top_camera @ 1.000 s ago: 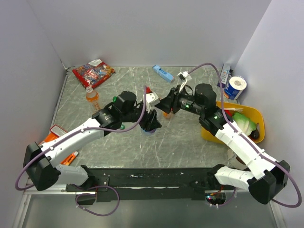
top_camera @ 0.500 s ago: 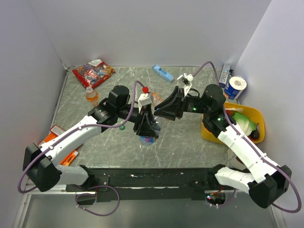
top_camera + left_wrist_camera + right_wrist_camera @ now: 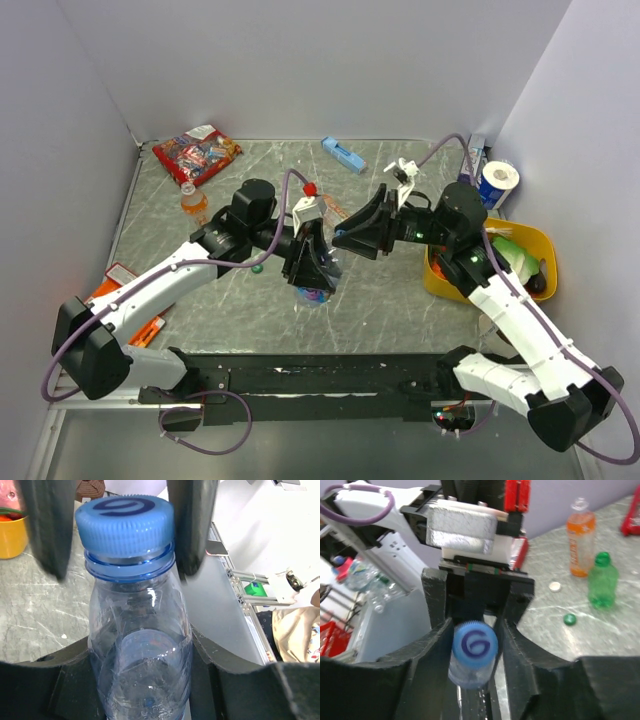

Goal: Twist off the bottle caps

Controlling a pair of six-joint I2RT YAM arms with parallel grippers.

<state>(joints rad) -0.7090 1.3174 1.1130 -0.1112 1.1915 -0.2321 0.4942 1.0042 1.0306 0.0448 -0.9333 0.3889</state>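
Roughly midway, we are clamping the bottle (image 3: pixel 140 680) over the table's (image 3: pixel 400 300) middle in the left gripper (image 3: pixel 310 272), its cap (image 3: pixel 125 522) still on between the right gripper's (image 3: pixel 345 238) narrow jaws, whether gripping we cannot tell, a green cap (image 3: pixel 568 619) lying loose.

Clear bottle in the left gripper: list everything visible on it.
The clear bottle is blue-tinted see-through plastic with a ribbed light-blue cap, marked with a dark swirl logo and seated on a ringed neck. The left gripper is clamped on its body below the shoulder. The cap end points at the right gripper, whose fingers flank the cap; contact there is unclear.
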